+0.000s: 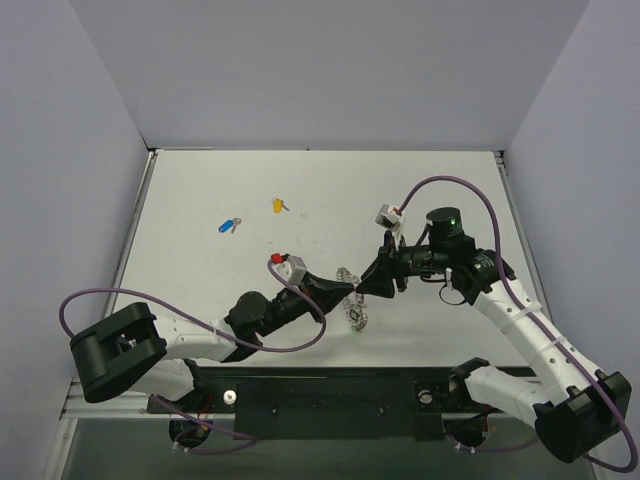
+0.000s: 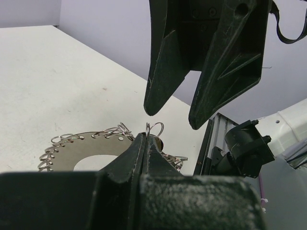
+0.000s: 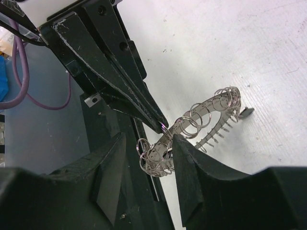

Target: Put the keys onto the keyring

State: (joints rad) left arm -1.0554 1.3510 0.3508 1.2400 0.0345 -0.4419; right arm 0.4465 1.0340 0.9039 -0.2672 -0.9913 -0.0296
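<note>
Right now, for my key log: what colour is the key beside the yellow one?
Blue key; top external view shows it best.

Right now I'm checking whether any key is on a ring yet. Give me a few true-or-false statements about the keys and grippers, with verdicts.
1. The left gripper is shut on a wire ring at the edge of the metal ring disc. True.
2. The right gripper is clamped on the blue key. False: its jaws stand open just above the pinched ring, and the blue key lies far off on the table.
3. The yellow key lies loose on the table, apart from both grippers. True.
4. The blue key hangs from a ring. False: it lies loose, away from the disc.
</note>
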